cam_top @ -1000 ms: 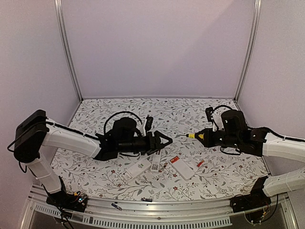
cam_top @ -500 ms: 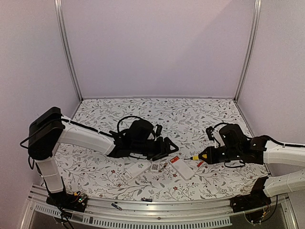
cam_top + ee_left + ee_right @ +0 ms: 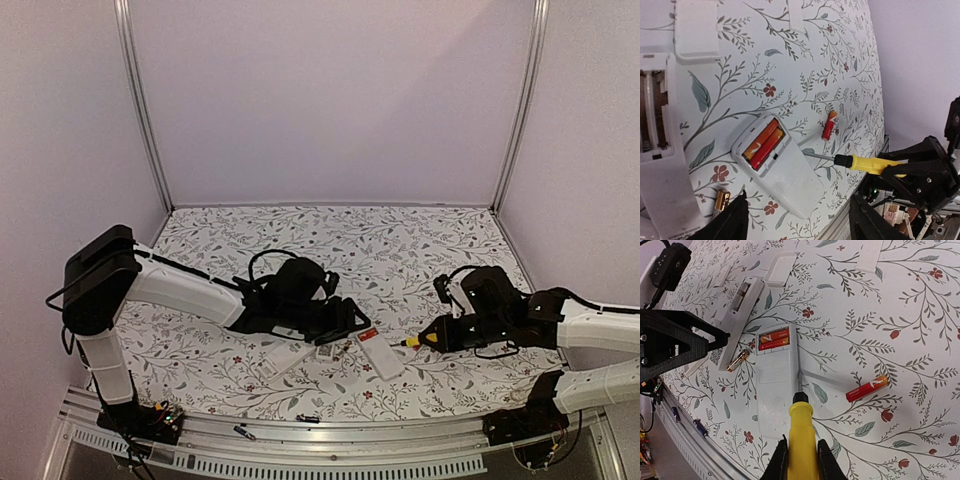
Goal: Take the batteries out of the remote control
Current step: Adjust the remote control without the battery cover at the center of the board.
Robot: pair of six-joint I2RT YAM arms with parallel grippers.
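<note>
The white remote control [image 3: 785, 175] lies back up with its cover off, and two red-orange batteries [image 3: 762, 142] sit in its compartment. One loose red-orange battery [image 3: 829, 125] lies on the cloth beside it, and a dark-gold one [image 3: 721, 200] lies on the other side. My left gripper [image 3: 800, 225] hovers open by the remote's far end, holding nothing. My right gripper [image 3: 801, 462] is shut on a yellow-handled screwdriver [image 3: 801, 432], whose metal tip touches the remote's [image 3: 775, 385] long edge. In the top view the remote [image 3: 383, 355] lies between both grippers.
A second white remote [image 3: 657, 150] lies open with an empty spring compartment, close to the left gripper. Loose white covers [image 3: 780, 269] [image 3: 871, 255] lie farther back. More white remotes [image 3: 285, 355] sit near the front of the floral cloth. The metal table rail [image 3: 330, 430] runs along the near edge.
Both arms have come down and inward toward the remote. The left gripper moved right and lower. The right gripper dropped with the screwdriver until its tip reached the remote's side.
</note>
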